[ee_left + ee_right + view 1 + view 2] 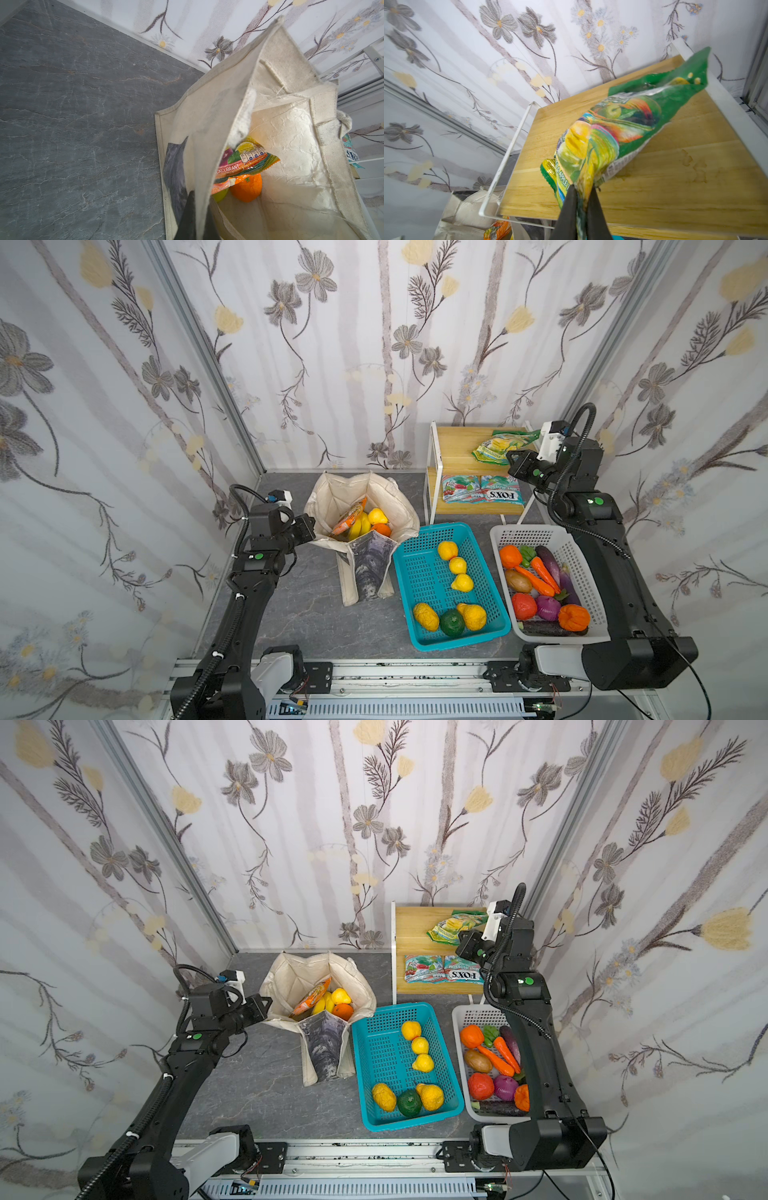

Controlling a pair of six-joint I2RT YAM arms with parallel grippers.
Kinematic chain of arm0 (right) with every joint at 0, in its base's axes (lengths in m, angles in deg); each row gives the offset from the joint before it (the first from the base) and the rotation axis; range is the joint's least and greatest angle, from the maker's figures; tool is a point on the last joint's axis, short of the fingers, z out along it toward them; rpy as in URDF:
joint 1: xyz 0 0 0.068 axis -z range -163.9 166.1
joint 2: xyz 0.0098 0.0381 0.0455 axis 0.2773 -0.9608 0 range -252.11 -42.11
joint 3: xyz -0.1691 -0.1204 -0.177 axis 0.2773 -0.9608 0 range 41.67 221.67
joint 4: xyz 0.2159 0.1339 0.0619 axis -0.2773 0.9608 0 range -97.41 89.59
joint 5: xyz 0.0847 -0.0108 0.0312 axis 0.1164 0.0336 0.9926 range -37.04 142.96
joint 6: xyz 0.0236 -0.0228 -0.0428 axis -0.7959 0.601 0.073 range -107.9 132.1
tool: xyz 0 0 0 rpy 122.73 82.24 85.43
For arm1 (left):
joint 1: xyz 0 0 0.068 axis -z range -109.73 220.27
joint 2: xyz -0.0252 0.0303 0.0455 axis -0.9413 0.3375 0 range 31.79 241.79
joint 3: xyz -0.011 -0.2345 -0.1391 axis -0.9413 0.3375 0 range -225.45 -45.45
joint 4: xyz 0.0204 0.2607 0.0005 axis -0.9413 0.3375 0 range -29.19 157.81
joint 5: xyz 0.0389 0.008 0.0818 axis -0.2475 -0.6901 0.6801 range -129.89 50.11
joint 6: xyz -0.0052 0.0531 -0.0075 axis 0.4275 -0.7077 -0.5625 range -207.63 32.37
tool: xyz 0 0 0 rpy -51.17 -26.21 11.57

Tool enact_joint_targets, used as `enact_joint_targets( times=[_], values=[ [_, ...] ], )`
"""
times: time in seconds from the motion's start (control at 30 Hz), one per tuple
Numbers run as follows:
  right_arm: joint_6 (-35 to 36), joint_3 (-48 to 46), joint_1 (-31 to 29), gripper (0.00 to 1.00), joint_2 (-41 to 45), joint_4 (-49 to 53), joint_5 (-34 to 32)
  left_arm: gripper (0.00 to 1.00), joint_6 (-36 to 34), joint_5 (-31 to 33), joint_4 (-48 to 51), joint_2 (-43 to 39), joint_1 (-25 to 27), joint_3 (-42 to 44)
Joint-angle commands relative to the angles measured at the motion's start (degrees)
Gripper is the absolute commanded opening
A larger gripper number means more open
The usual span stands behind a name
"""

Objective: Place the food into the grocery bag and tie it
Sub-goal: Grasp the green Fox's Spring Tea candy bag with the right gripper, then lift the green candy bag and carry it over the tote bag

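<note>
The cream grocery bag [399, 506] [286, 977] stands open at the back left of the table. Inside it lie an orange snack packet [348, 517] [245, 164], bananas [360, 527], a small yellow fruit [377, 515] and an orange [381, 529] [247, 187]. My left gripper [309, 526] [266, 1004] [200, 199] is shut on the bag's left rim. My right gripper [509, 460] [459, 940] [583, 187] is shut on a corner of a green snack packet [498, 445] [451, 928] [623, 128], which hangs tilted just above the rack's top shelf.
A two-tier wooden rack [457, 439] stands at the back right, with two FOX'S packets [482, 489] on its lower shelf. A teal basket [419, 585] holds yellow and green fruit. A white basket [536, 533] of vegetables sits under my right arm.
</note>
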Motion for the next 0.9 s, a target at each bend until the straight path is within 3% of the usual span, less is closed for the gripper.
enact_joint_targets(
  times=[0.0,0.5,0.87],
  values=[
    [-0.23,1.50,-1.75,0.00,2.12,-7.29,3.80,0.00,-0.15,-0.01,0.34,0.14,-0.03,-0.02],
    [0.35,11.15,-17.51,0.00,0.61,-8.72,2.81,0.00,0.11,0.09,0.19,-0.30,-0.04,0.38],
    [0.43,16.44,-32.56,0.00,-11.29,-10.25,5.31,0.00,0.20,0.18,0.10,-0.35,0.00,0.68]
  ],
)
